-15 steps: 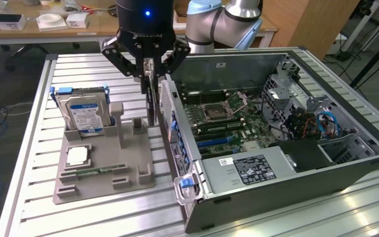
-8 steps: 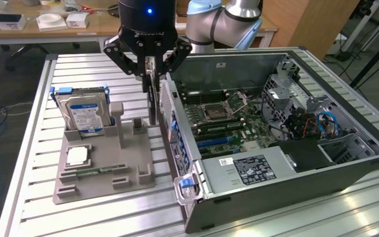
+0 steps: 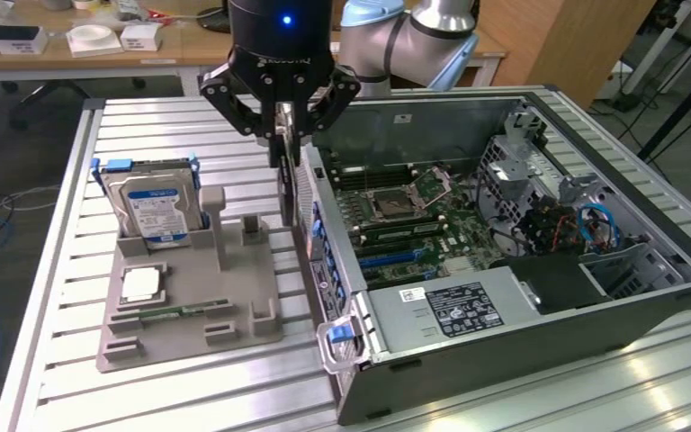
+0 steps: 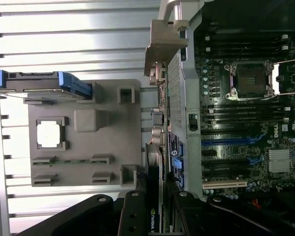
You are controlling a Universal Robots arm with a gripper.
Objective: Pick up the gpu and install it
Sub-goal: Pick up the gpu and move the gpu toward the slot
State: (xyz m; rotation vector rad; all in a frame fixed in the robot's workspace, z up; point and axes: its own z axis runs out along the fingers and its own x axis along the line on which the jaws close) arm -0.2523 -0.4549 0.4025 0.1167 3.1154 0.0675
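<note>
Exterior view: the gripper (image 3: pixel 283 133) is clamped on the upper edge of the gpu (image 3: pixel 288 193). The card hangs upright and edge-on in the air, with the grey parts tray (image 3: pixel 190 315) at its eight o'clock and the open computer case (image 3: pixel 538 333) at its four o'clock. In the wrist view the fingers (image 4: pixel 132 216) press the card from either side. By my reading the pick-up is done and the carry toward the case is the step in hand. Installing calls for clearing the case wall, lining the card's lower edge up with a blue expansion slot (image 3: pixel 391 258) on the motherboard (image 3: pixel 453 229), and descending straight without tilt.
</note>
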